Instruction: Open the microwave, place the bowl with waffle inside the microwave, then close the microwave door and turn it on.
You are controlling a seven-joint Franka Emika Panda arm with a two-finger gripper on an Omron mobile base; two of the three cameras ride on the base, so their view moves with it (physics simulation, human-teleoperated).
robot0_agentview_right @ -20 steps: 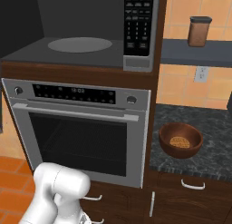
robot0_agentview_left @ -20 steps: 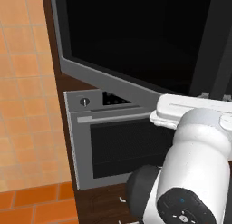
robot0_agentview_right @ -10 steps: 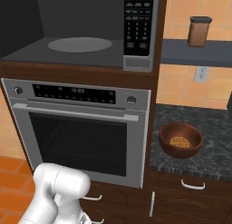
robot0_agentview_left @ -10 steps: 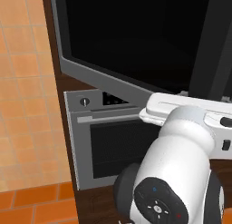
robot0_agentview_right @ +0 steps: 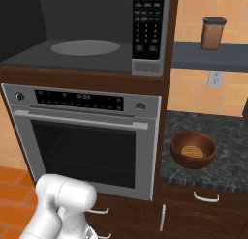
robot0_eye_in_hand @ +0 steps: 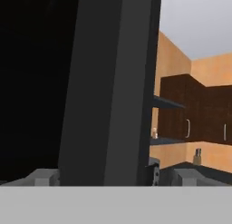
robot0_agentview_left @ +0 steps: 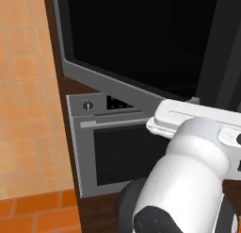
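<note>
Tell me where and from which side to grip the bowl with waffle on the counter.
Grip the bowl with waffle by its rim, probably the near or left edge, coming down from above. It sits upright and open-topped on the dark counter, and the waffle lies low in the middle, so one finger can likely slip inside the wall. The oven stands to its left, so keep the approach steep.

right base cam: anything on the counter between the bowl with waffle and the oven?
Nothing. In the right base view, bare dark stone counter runs from the bowl with waffle to the oven.
</note>
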